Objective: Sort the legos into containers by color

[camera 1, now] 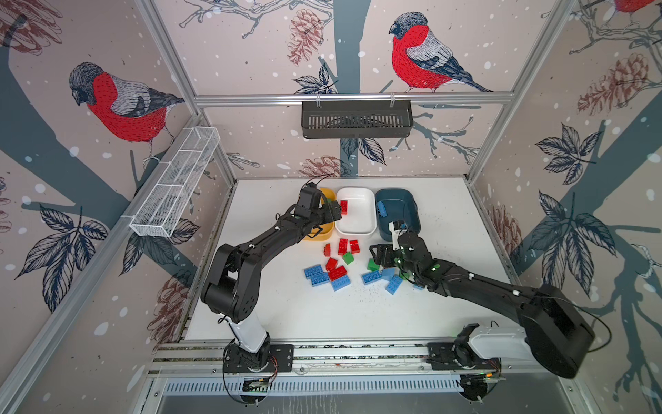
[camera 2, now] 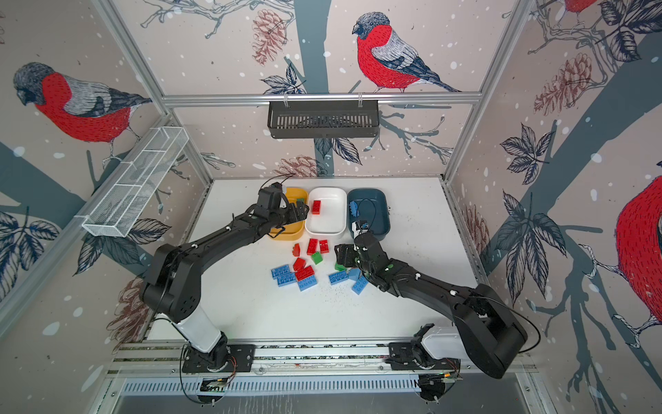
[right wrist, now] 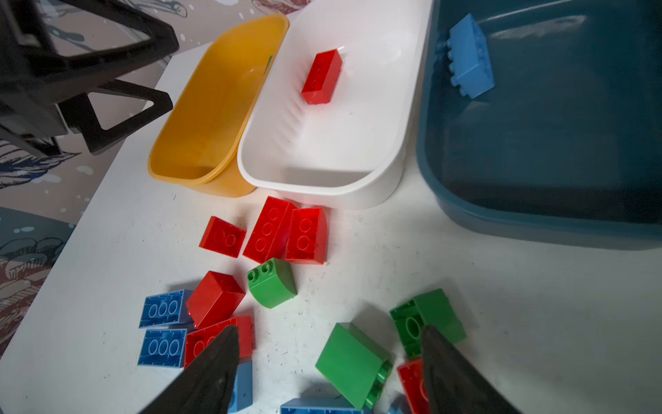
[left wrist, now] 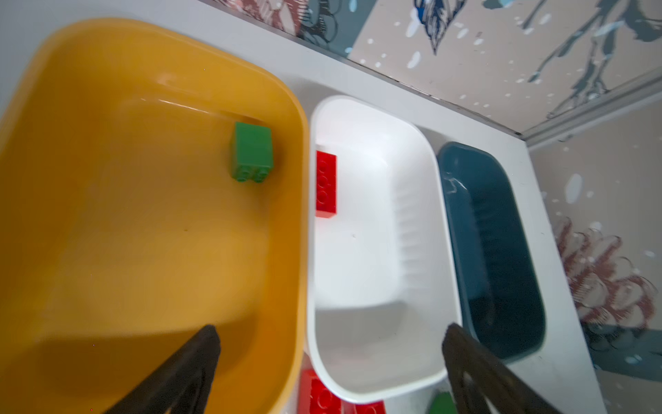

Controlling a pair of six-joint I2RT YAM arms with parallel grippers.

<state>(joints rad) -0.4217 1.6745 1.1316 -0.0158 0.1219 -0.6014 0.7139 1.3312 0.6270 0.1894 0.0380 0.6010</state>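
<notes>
Three containers stand in a row at the back: yellow (camera 1: 318, 234), white (camera 1: 356, 227), dark teal (camera 1: 412, 204). A green lego (left wrist: 252, 152) lies in the yellow one, a red lego (camera 1: 344, 207) in the white one, a blue lego (camera 1: 382, 209) in the teal one. My left gripper (left wrist: 331, 331) hangs open and empty over the yellow and white tubs. Loose red, green and blue legos (camera 1: 336, 265) lie in front of the tubs. My right gripper (right wrist: 329, 331) is low over them, open, with a green lego (right wrist: 349, 362) on the table between its fingers, not gripped.
A dark slatted basket (camera 1: 356, 120) hangs on the back rail and a white wire mesh basket (camera 1: 175, 182) on the left wall. The arm bases sit on the front rail (camera 1: 351, 353). Cage walls close the table on three sides.
</notes>
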